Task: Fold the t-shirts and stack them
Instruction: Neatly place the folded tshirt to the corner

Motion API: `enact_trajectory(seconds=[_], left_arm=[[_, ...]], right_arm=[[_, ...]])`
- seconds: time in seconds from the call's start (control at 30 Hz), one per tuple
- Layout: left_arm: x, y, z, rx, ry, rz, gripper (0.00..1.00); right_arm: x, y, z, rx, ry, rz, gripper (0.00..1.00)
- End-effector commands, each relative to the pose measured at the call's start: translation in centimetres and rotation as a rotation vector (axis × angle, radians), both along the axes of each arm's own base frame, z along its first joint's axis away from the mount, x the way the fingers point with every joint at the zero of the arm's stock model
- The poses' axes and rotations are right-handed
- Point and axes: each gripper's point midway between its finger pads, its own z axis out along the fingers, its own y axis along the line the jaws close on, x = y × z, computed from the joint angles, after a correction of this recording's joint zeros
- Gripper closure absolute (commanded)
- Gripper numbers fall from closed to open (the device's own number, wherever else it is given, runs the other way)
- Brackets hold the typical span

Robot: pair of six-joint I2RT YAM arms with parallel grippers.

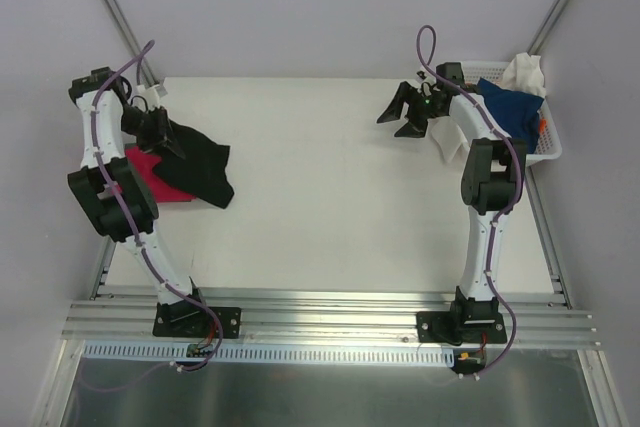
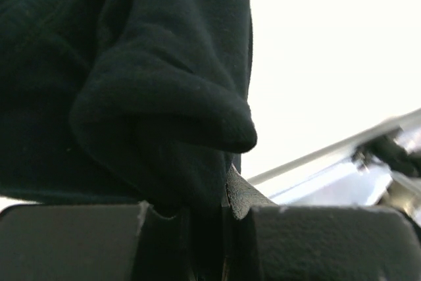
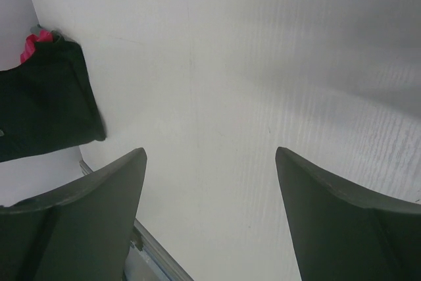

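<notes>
The left gripper (image 2: pixel 207 218) is seen closed on a thick fold of the black t-shirt (image 2: pixel 164 97), the cloth being pinched between its dark fingers (image 2: pixel 72 241) and filling most of the left wrist view. From above, this gripper (image 1: pixel 165 137) is placed at the far left of the table (image 1: pixel 330 197), and the black t-shirt (image 1: pixel 200 167) hangs from it in a smooth, folded panel. Under that panel the magenta t-shirt (image 1: pixel 150 175) is laid flat, partly hidden by the black cloth and by the left arm. The right gripper (image 3: pixel 210 195) is held with its fingers (image 3: pixel 99 215) wide apart and nothing between them – only bare table is seen below. From above it (image 1: pixel 405 112) is found right of the middle, towards the back, well apart from the black t-shirt. To the right of it a white basket (image 1: pixel 552 152) is set at the table's edge, partly blocked by the right arm – the blue t-shirt (image 1: pixel 510 102) and the white t-shirt (image 1: pixel 525 72) are piled in it.
</notes>
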Motion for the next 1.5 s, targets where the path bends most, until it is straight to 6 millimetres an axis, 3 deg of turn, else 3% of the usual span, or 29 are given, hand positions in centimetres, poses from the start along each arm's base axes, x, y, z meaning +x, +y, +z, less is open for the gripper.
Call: enact_trajectory(seconds=[0.0,0.27,0.5,0.67,0.8,1.0,1.23,1.27,1.3,1.33,1.37,1.43,1.47], left_arm=[[-1.8,1.0,3.0,0.041,-0.012,0.007,1.0],[-1.1,3.4,3.9,0.119,-0.055,0.062,1.0],[-1.9,6.2,5.1,0.162,-0.081,0.147,1.0],[-2.7,9.5,5.3,0.178,-0.086,0.238,1.0],[-2.3,11.7,5.8,0.21,-0.111,0.284,1.0],[-1.3,13.5,4.4,0.212,-0.096,0.306,1.0],[0.2,14.9,0.1,0.333,0.021,0.272,0.98],[0.5,15.2,-0.2,0.352,0.026,0.274,0.93],[0.5,15.7,-0.4,0.389,0.041,0.29,0.81],[0.8,15.7,-0.8,0.41,0.053,0.284,0.63],[1.3,15.8,-0.9,0.428,0.046,0.283,0.33],[2.1,15.8,-0.7,0.472,0.036,0.28,0.2],[2.5,15.8,-0.4,0.494,0.02,0.276,0.05]], right_arm=[[0.2,0.3,1.8,0.024,-0.034,0.006,0.16],[0.4,0.8,1.9,0.043,-0.029,0.007,0.16],[0.7,1.2,2.0,0.058,-0.03,0.004,0.16],[0.5,1.4,1.7,0.061,-0.02,0.007,0.16],[0.2,1.5,1.7,0.061,-0.02,0.013,0.17],[-0.2,1.5,1.7,0.058,-0.017,0.017,0.17],[-0.4,1.7,2.0,0.045,-0.026,0.025,0.16],[-0.5,1.7,2.0,0.042,-0.026,0.024,0.16],[-0.7,1.7,1.9,0.039,-0.024,0.03,0.16],[-0.8,1.7,1.9,0.036,-0.025,0.031,0.16],[-0.9,1.6,2.1,0.032,-0.03,0.03,0.16],[-1.1,1.5,2.0,0.024,-0.03,0.034,0.16],[-1.2,1.4,2.3,0.02,-0.037,0.035,0.16]])
